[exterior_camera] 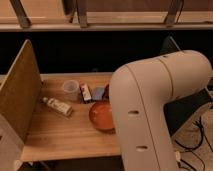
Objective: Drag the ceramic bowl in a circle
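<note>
View: camera view, the only one, looking down past the robot onto the bench [60,137].
Arm [150,110]: big white casing filling the right half of the scene, covering the right end of the bench.
Tool: out of sight behind that casing; judged to be low at the covered right side of the bowl; released, clenched or grasping, cannot tell.
Bowl [101,116]: orange-red and glossy, flat on the bench near its right-hand part, right edge hidden behind the arm.
Cup [70,90]: clear plastic, upright, up and to the left of the bowl, apart from it.
Red packet [86,92]: just beside the cup, between cup and blue packet.
Blue packet [98,93]: just behind the bowl, near its far rim; touching or not, cannot tell.
Bottle [57,106]: lying on its side, left of the bowl, well apart.
Side board [20,95]: upright along the left edge of the bench.
Done so far: no mark or trail on the wood to show how much of the circle is traced; judged somewhere mid-task, given the arm reaching to the bowl.
Left to do: judged, carrying the bowl round a full loop to its start without knocking the blue packet or the cup.
Watch for: little free room behind the bowl; more in front and to the left.
</note>
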Controlling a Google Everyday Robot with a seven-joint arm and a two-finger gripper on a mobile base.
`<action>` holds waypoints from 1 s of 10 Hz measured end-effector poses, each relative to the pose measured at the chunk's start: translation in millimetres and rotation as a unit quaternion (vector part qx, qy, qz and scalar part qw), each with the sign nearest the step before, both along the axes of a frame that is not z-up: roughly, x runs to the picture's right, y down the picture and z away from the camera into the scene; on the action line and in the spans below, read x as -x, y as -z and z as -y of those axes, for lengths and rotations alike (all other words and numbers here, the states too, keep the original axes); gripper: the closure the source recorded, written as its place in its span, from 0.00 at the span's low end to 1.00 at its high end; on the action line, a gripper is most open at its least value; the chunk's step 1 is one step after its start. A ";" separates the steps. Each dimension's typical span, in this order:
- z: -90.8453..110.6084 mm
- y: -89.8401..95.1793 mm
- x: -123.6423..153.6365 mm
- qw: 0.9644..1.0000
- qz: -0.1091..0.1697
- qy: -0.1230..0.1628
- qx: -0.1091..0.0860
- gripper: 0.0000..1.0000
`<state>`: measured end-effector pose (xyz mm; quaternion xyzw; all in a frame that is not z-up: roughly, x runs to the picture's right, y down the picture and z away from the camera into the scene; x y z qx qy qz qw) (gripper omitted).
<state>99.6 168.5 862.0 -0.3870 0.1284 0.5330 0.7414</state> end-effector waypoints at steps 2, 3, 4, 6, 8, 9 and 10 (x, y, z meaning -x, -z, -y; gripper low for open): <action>-0.9 -1.6 3.1 1.000 0.005 0.003 0.000 1.00; 5.6 -0.8 8.3 1.000 0.011 0.009 -0.008 1.00; 10.9 0.5 13.4 1.000 0.016 0.015 -0.014 1.00; 21.5 7.0 27.7 0.999 0.030 0.033 -0.029 1.00; 33.5 12.2 26.5 0.998 0.020 0.049 -0.046 1.00; 40.4 10.7 21.8 0.997 0.009 0.055 -0.053 1.00; 46.0 7.8 20.7 0.997 0.003 0.059 -0.058 1.00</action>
